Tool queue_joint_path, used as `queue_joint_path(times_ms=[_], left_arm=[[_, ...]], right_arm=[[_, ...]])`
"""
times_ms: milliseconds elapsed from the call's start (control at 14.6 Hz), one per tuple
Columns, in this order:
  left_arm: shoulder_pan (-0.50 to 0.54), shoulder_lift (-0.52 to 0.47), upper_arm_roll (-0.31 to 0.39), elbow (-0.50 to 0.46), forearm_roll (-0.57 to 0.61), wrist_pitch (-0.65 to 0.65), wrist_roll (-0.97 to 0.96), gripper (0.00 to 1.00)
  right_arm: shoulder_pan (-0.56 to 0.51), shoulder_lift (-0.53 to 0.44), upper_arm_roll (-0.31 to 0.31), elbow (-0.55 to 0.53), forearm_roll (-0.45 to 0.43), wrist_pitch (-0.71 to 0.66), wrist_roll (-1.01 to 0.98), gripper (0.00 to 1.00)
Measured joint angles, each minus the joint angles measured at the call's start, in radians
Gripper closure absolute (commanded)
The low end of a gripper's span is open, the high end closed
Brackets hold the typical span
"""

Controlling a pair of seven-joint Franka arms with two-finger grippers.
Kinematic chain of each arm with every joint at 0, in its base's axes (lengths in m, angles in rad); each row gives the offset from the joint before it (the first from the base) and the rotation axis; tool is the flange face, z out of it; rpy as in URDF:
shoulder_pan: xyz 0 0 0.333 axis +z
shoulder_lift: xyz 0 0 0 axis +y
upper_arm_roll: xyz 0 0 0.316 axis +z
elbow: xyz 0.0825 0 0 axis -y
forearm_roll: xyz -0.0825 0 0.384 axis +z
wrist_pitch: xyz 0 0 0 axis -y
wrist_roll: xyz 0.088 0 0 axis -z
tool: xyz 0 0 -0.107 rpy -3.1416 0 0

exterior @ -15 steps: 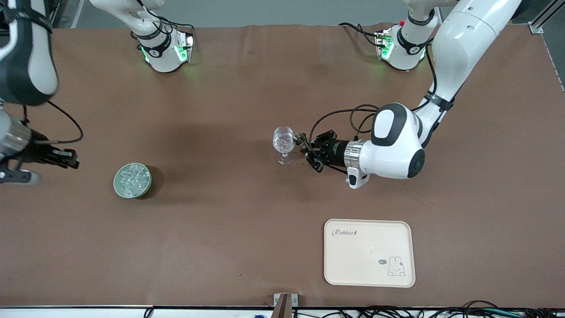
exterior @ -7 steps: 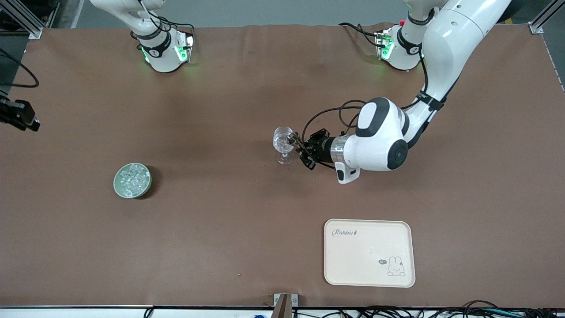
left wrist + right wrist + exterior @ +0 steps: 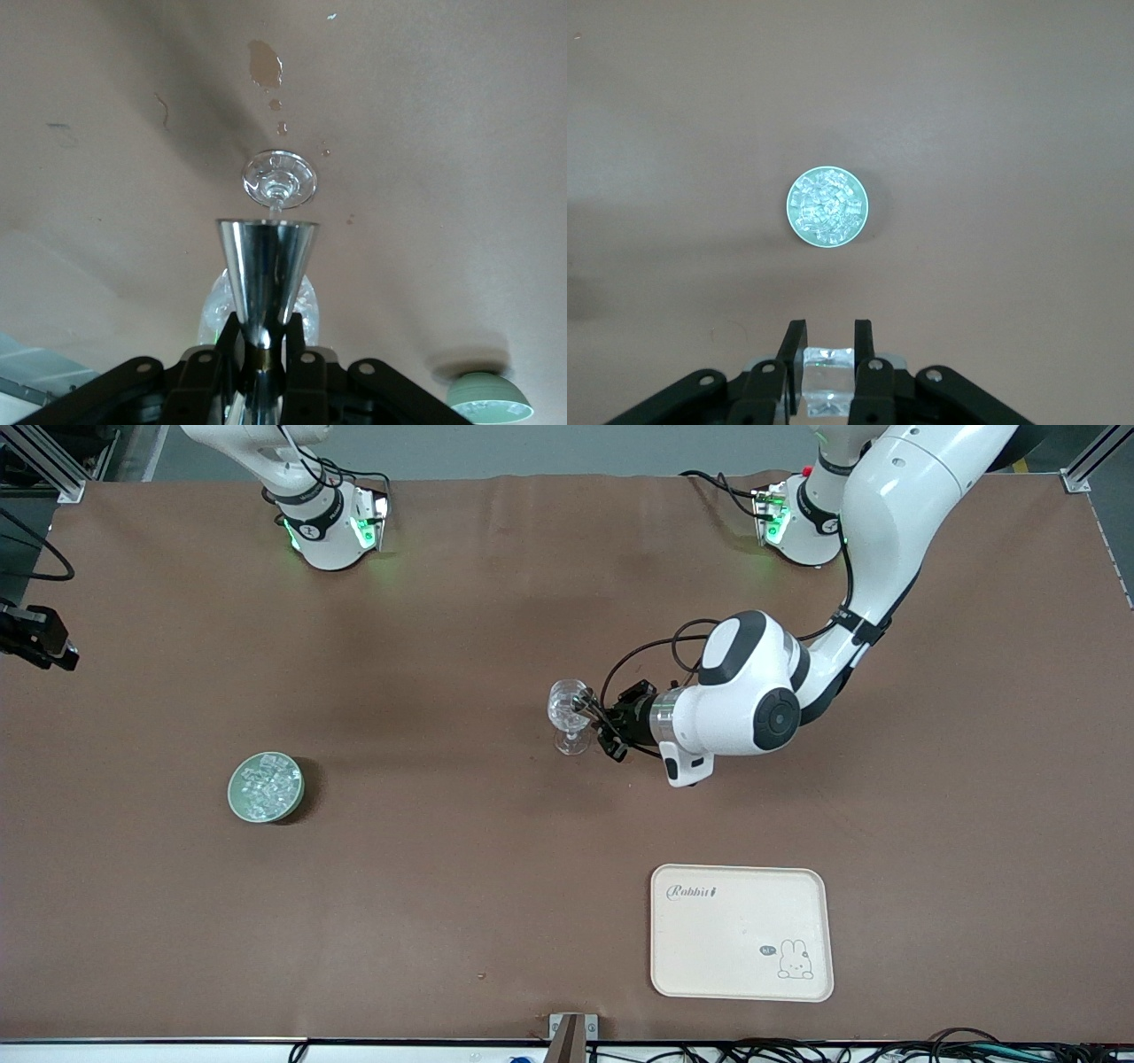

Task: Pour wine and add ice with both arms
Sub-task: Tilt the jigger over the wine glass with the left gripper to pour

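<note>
Surface — brown matte table cover (image 3: pixel 496 886), creased faintly; a few pale scuffs show in the left wrist view. Grey floor past the top edge, cables along the near edge.

Nearest the camera, about 5 o'clock from table centre: cream tray (image 3: pixel 741 932), lying flat, printed "Rabbit" at one corner with a small rabbit drawing and a tiny speech bubble, too small to read. Open cover all round it.

At 8 o'clock: green bowl (image 3: pixel 266 786) holding the ice (image 3: pixel 264 784), a heap of clear cubes; bare cover on every side, well apart from all else.

Centre: stemmed glass (image 3: pixel 569 715), upright. At its 3 o'clock the left gripper (image 3: pixel 604 729) — fingers clamped on the waist of a steel jigger (image 3: pixel 267 266), whose cup reaches the glass's rim.

At 9 o'clock, inside the table's edge at the right arm's end: right gripper (image 3: pixel 827 359), raised high above the bowl, pinching one clear ice cube (image 3: pixel 827 381).

Farthest: both arm bases, green lamps lit.
</note>
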Motion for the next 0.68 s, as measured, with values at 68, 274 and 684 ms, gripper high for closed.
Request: queue_joint_path(times_ms=[68, 274, 684], left_arm=[[0.000, 0.000, -0.006, 0.000, 0.017, 0.000, -0.009, 1.00], [0.000, -0.001, -0.012, 0.002, 0.058, 0.000, -0.026, 1.00], [-0.001, -0.003, -0.040, 0.003, 0.170, 0.000, -0.079, 1.00]], right_arm=[[0.000, 0.000, 0.001, 0.000, 0.000, 0.000, 0.001, 0.97], [0.000, 0.000, 0.002, 0.002, 0.000, 0.000, 0.004, 0.97], [0.000, 0.000, 0.005, 0.003, 0.000, 0.000, 0.004, 0.97]])
